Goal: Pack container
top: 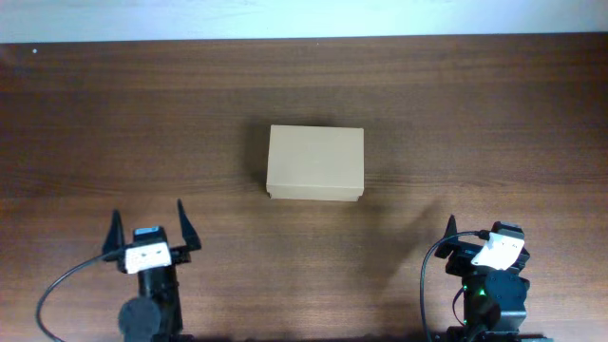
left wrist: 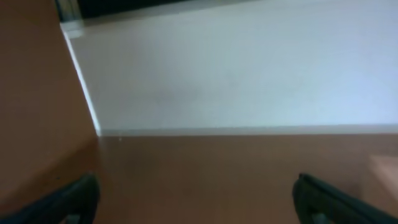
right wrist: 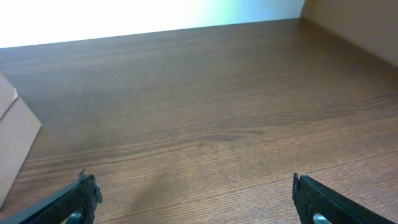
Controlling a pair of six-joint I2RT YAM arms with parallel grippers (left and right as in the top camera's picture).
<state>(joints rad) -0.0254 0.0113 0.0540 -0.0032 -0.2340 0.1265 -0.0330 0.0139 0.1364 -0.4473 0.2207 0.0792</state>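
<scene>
The container (top: 315, 162), a plain tan cardboard box with its lid down, sits at the middle of the brown table. My left gripper (top: 149, 220) is open and empty at the front left, well short of the box. My right gripper (top: 483, 231) is open and empty at the front right. In the right wrist view the fingers (right wrist: 196, 199) are spread wide over bare wood, and a corner of the box (right wrist: 15, 137) shows at the left edge. The left wrist view is blurred, and its fingers (left wrist: 196, 199) are spread wide. No other item is in view.
The wooden table (top: 456, 114) runs to a white wall (top: 304, 17) along the far edge. A brown side panel (left wrist: 37, 93) stands at the left in the left wrist view, and another (right wrist: 360, 25) at the far right in the right wrist view.
</scene>
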